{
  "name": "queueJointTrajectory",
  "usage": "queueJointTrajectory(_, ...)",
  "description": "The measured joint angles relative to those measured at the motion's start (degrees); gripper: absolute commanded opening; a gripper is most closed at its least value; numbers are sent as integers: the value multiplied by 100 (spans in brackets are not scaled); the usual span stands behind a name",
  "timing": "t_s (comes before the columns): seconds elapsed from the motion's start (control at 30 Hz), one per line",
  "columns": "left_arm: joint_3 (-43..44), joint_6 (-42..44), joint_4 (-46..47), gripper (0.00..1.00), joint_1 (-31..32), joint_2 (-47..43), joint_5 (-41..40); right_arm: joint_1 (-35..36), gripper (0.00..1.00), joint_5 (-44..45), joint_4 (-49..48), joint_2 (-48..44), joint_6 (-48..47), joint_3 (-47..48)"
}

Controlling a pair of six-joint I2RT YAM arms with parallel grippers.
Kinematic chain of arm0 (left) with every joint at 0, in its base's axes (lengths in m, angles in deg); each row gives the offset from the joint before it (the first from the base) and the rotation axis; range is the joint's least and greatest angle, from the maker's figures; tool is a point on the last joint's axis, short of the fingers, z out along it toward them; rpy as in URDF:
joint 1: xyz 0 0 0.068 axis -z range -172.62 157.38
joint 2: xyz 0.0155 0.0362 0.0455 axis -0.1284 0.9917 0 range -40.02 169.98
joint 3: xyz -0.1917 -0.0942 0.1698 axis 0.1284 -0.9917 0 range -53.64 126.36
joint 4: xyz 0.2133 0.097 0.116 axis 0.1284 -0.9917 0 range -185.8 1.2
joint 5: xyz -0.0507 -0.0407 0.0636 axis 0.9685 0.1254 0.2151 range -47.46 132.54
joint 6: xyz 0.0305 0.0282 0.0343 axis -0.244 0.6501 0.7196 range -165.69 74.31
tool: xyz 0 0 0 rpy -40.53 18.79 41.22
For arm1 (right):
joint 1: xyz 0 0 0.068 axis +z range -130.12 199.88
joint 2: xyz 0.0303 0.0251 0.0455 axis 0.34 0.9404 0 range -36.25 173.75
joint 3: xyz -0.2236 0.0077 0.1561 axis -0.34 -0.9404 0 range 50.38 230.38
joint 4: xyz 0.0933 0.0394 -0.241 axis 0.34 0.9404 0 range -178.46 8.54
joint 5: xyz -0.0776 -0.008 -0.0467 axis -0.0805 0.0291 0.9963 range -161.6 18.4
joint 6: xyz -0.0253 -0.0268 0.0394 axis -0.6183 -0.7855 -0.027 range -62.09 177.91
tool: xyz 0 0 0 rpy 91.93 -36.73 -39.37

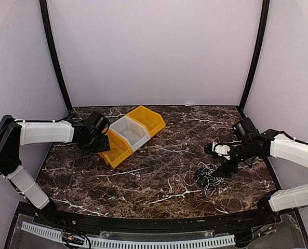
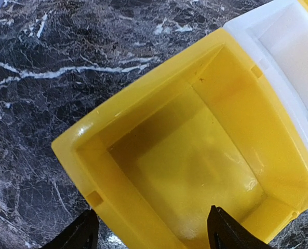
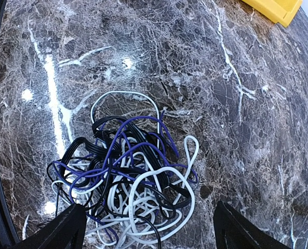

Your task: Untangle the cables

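The cables (image 1: 205, 176) lie in one tangled heap on the marble table, right of centre. In the right wrist view the cables (image 3: 128, 181) are white, black and blue-violet cords looped through each other. My right gripper (image 1: 218, 158) hovers just above and to the right of the heap. Seen from the wrist, the right gripper (image 3: 151, 228) is open, its fingers either side of the heap's near part and holding nothing. My left gripper (image 1: 97, 141) is far from the cables, over the nearest yellow bin (image 2: 91, 129). The left gripper (image 2: 152, 231) is open and empty.
Three bins stand in a diagonal row at the back left: a yellow bin (image 1: 115, 150), a white bin (image 1: 130, 132) and a second yellow bin (image 1: 148, 120). The white bin (image 2: 278, 46) adjoins the near yellow one. A yellow bin corner (image 3: 273, 8) shows far off.
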Motion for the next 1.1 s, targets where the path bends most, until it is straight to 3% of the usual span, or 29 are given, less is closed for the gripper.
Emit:
queueJointTrajectory(0.27, -4, 249, 393, 50, 0, 184, 234, 2, 87, 87, 59, -175, -9, -210)
queueJointTrajectory(0.63, 354, 1263, 1397, 40, -15, 859, 575, 2, 87, 83, 164, -63, -61, -208)
queueJointTrajectory(0.83, 555, 1941, 1943, 43, -11, 1224, 874, 39, 85, 81, 170, 155, -101, -203)
queueJointTrajectory(0.97, 669, 2365, 2269, 61, -11, 1394, 1128, 140, 81, 81, 114, 542, -122, -142)
queueJointTrajectory(1.1, 942, 2610, 2319, 70, -9, 1432, 1156, 343, 62, 90, -111, 1014, -149, -2)
